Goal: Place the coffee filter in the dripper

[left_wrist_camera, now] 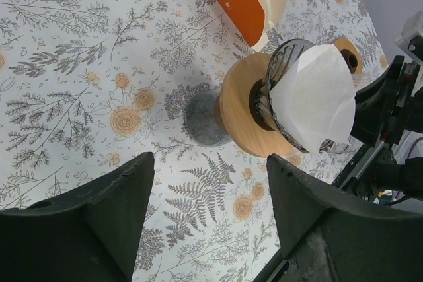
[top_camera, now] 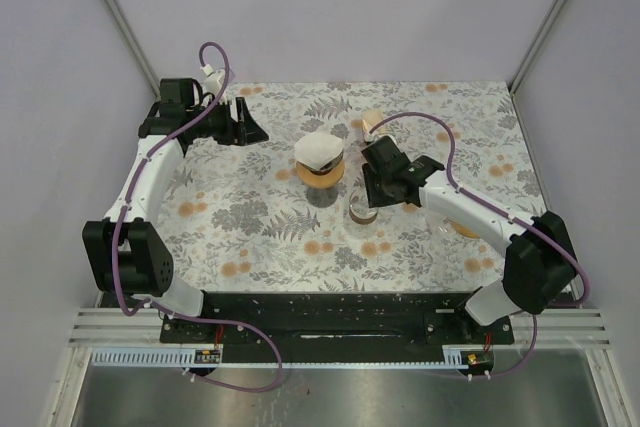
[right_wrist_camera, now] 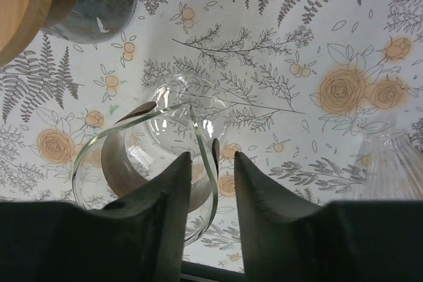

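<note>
Straddling a glass carafe's [right_wrist_camera: 149, 163] rim, the right end effector [right_wrist_camera: 210, 183] hides its near edge; left end effector [left_wrist_camera: 208, 209] gapes.

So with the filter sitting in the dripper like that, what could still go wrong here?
The white filter looks loosely seated and lopsided in the glass dripper, so a nudge could tip it out. The right gripper straddles the rim of a glass vessel close to the dripper stand; lifting or dragging it might knock the stand.
</note>
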### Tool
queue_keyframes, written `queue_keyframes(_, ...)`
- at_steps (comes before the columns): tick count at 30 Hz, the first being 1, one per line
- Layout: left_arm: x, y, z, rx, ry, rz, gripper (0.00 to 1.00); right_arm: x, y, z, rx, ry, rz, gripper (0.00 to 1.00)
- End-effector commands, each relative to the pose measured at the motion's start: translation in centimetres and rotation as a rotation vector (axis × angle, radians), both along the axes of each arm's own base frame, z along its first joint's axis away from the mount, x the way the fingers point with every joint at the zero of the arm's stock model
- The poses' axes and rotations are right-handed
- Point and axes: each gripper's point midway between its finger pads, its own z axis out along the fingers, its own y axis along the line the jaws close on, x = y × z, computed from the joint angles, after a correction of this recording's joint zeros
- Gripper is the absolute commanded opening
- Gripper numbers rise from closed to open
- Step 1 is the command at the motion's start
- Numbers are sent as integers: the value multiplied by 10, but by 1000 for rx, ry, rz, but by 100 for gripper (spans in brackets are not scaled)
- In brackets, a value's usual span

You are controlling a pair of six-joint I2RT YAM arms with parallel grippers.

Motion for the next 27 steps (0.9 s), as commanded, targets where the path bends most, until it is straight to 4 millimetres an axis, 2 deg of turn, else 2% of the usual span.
queue_keyframes(1,0,-2,27,-24,-89,-17,73,5,7,16,24,-37,24,49)
queue_keyframes(3,1,-2,27,-24,-92,-19,73,5,5,26,9,-45,38,65)
queue_keyframes(6,0,-3,27,-28,-89,-22,73,7,-7,49,-19,-87,9,76)
queue_keyframes(7,0,-3,27,-29,-87,-23,73,7,-17,59,-30,-111,-24,80)
queue_keyframes(9,-1,-3,27,-32,-88,-29,73,8,-36,78,-36,-165,-108,99)
queue_keyframes(12,-1,-4,28,-39,-92,-31,73,9,-70,93,58,-171,-250,99)
queue_keyframes(15,-2,-5,27,-47,-83,-34,73,3,-101,86,160,-118,-375,99)
queue_keyframes(21,-4,-7,28,-60,-79,-40,73,11,-194,88,136,-235,-715,99)
queue_keyframes(24,-6,-7,28,-62,-80,-43,73,14,-239,73,165,-245,-899,84)
queue_keyframes(27,-8,-7,30,-57,-95,-46,73,7,-267,45,111,-195,-1016,72)
